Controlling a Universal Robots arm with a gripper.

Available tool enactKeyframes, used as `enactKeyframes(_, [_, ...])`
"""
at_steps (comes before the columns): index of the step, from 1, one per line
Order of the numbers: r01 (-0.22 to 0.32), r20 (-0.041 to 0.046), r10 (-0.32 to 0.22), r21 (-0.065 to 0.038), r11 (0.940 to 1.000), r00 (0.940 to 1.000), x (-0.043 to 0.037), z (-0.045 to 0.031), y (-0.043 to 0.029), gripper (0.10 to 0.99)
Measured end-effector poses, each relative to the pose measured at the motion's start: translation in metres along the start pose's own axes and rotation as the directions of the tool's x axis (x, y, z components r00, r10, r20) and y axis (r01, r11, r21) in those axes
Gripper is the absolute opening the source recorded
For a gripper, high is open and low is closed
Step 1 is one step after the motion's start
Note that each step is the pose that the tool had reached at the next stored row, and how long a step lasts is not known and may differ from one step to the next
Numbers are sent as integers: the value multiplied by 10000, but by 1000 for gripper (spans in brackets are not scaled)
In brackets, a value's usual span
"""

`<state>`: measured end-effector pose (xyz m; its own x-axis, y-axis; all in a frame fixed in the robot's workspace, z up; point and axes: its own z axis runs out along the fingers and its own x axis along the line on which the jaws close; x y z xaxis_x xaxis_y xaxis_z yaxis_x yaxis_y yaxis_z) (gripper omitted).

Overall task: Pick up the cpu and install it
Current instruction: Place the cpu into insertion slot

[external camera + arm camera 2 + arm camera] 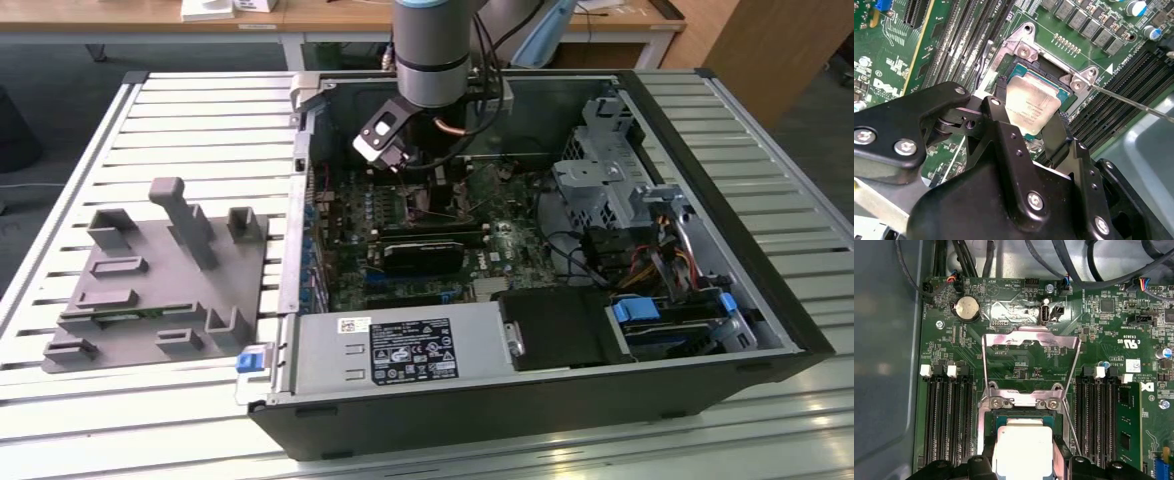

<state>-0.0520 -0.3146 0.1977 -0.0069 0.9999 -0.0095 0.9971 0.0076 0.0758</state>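
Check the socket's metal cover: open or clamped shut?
Open. The metal cover stands flipped back off the socket, and the cpu is uncovered over it.

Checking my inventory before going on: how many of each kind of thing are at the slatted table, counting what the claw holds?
computer case: 1
grey fixture: 1
cpu, between the fingers of the claw: 1
memory stick, in the grey fixture: 1
Total: 4

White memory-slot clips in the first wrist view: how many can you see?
4. Two white clips cap the slots between the case wall and the cpu; two cap the slots beyond it. The slots' other ends are hidden, so there may be more.
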Motion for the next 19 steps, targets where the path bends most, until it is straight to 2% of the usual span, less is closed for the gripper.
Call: enactKeyframes(19, [-1,1,1,1,10000,10000,2,33,3,533])
